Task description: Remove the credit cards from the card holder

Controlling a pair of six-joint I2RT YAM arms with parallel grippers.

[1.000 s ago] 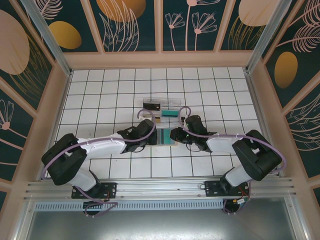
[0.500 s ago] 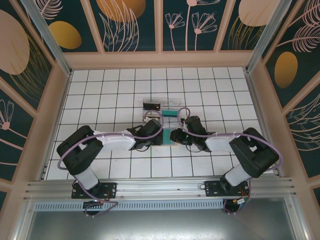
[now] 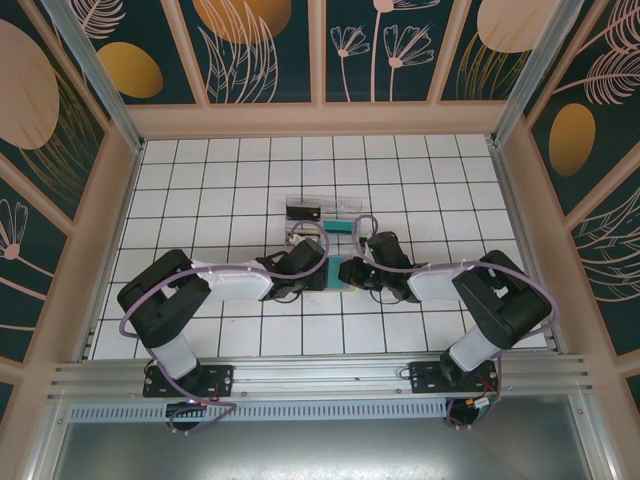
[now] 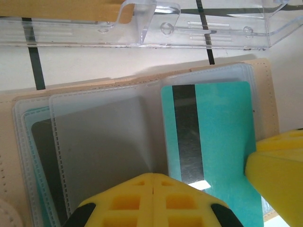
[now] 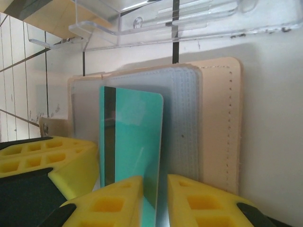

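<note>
While the right tool (image 5: 155, 202) had the edge of a teal plastic credit card (image 5: 135, 137) with a dark stripe between its part-open yellow fingers (image 5: 113, 203), the tan folding card holder (image 5: 218, 118) lay just ahead of it. The left tool (image 4: 152, 189) sat clenched shut over the holder's frosted sleeves (image 4: 104, 137), a clear plastic tray (image 4: 142, 23) beyond.

Nothing legible on show right now: the teal card (image 4: 218, 142) turns up only its dark stripe side, with no lettering or numbers that can be made out. The card holder (image 4: 266, 94) around it is plain stitched tan with no brand mark to read. Up at twelve o'clock in the left wrist view, the clear tray (image 4: 208, 28) carries no readable label either.
</note>
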